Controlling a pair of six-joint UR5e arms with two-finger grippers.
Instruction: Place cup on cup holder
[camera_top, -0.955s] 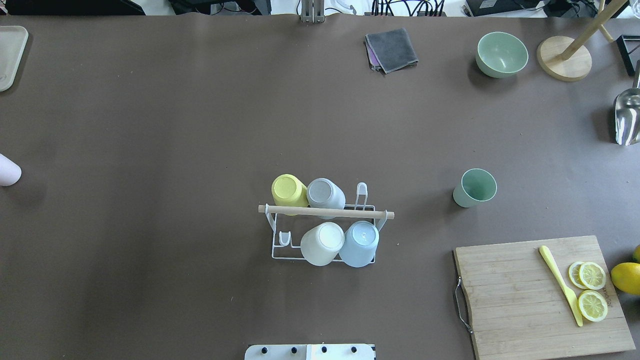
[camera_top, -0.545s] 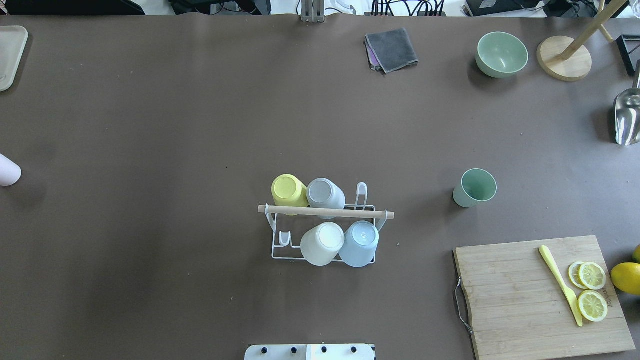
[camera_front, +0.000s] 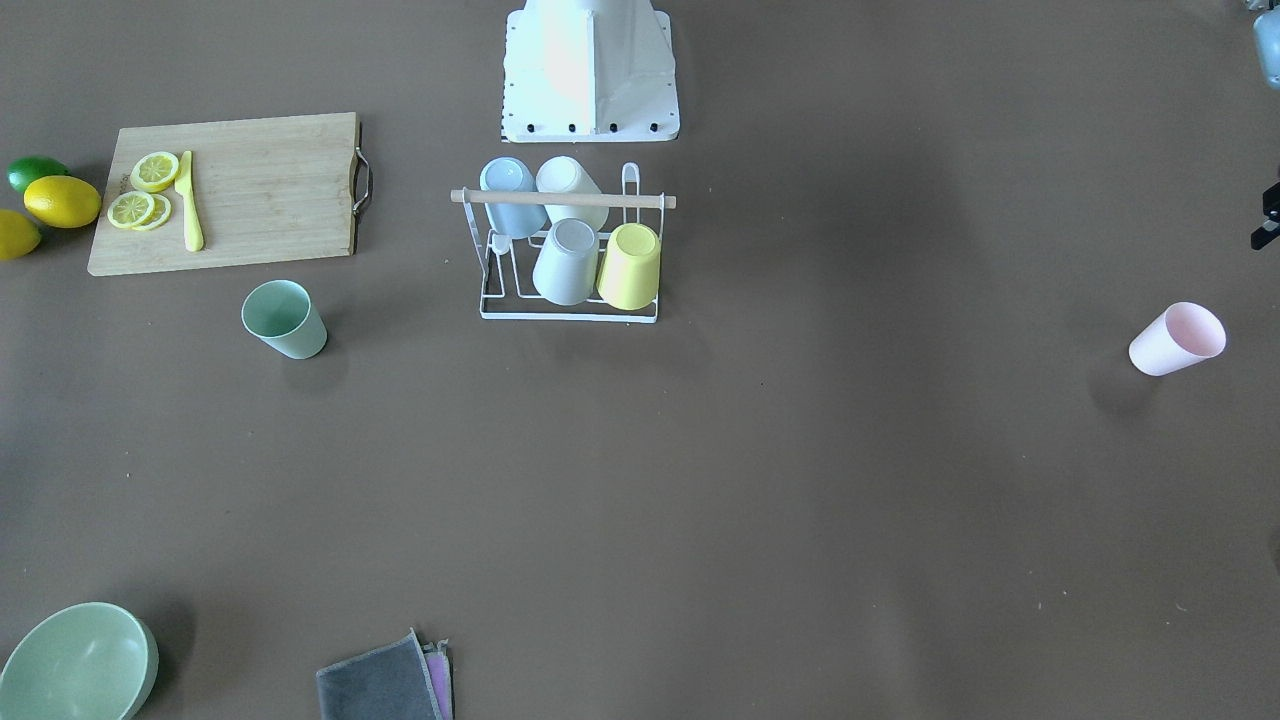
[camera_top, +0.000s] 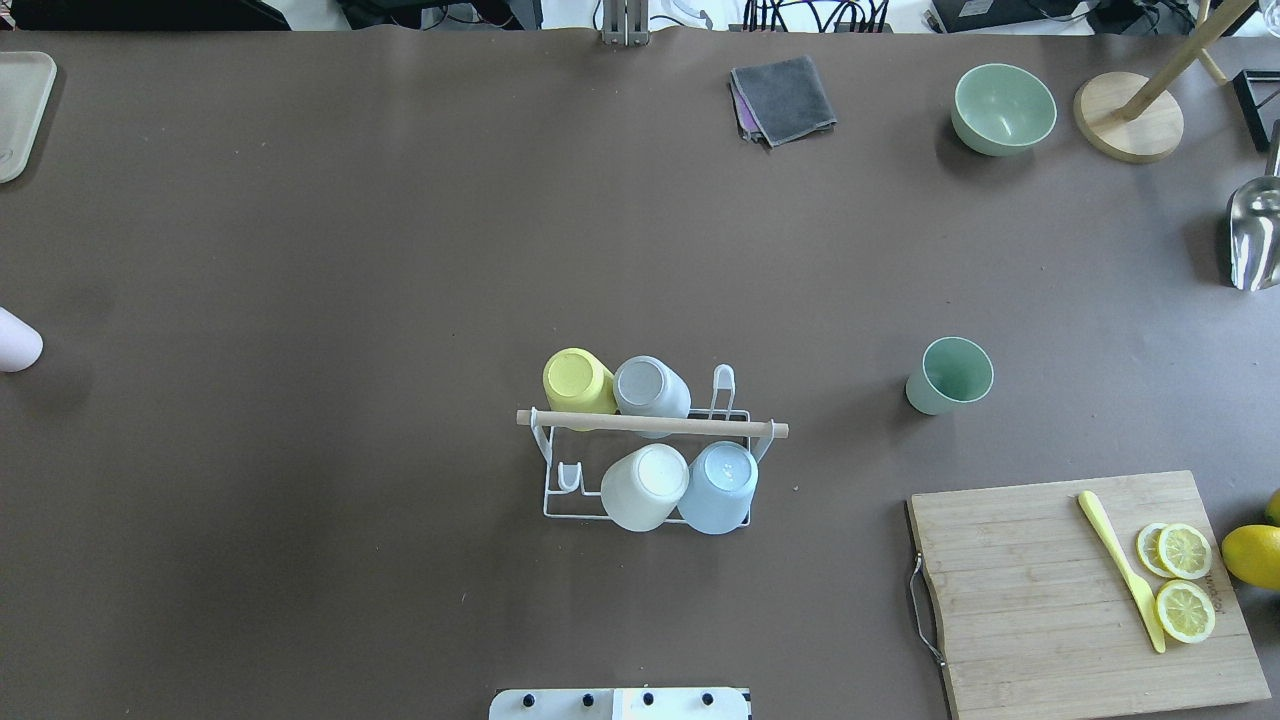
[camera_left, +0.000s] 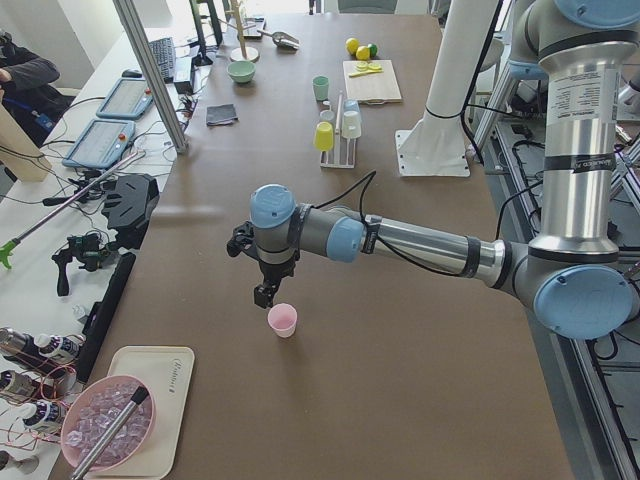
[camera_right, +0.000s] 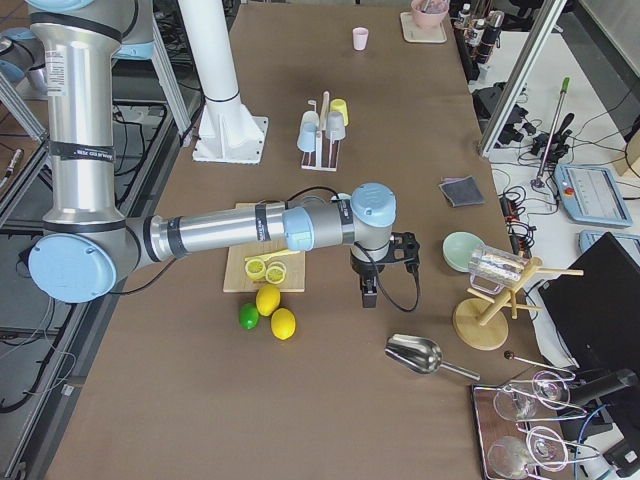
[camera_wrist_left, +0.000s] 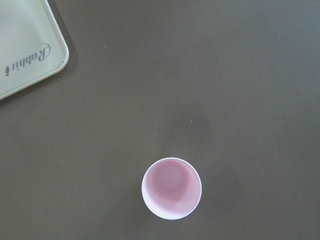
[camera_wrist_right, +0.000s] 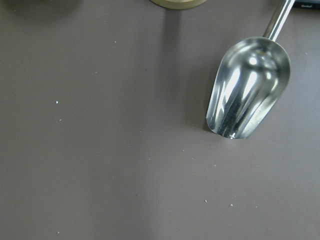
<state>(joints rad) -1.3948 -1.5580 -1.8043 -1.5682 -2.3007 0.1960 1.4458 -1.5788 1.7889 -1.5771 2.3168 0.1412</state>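
Note:
The cup holder (camera_top: 700, 427), a white wire rack with a wooden rod, stands mid-table and carries several upturned cups: yellow, grey, white and blue. A green cup (camera_top: 950, 375) stands upright to its right. A pink cup (camera_left: 283, 320) stands upright at the table's far left and also shows from above in the left wrist view (camera_wrist_left: 171, 188). My left gripper (camera_left: 262, 290) hangs just beside and above the pink cup, apart from it. My right gripper (camera_right: 367, 293) hovers over bare table near a metal scoop (camera_wrist_right: 247, 87). I cannot tell whether either gripper is open or shut.
A cutting board (camera_top: 1030, 590) with lemon slices and a yellow knife lies at the front right, with lemons beside it. A green bowl (camera_top: 1003, 108), a grey cloth (camera_top: 785, 98) and a wooden stand (camera_top: 1128, 115) sit at the back. A white tray (camera_wrist_left: 25, 45) lies near the pink cup.

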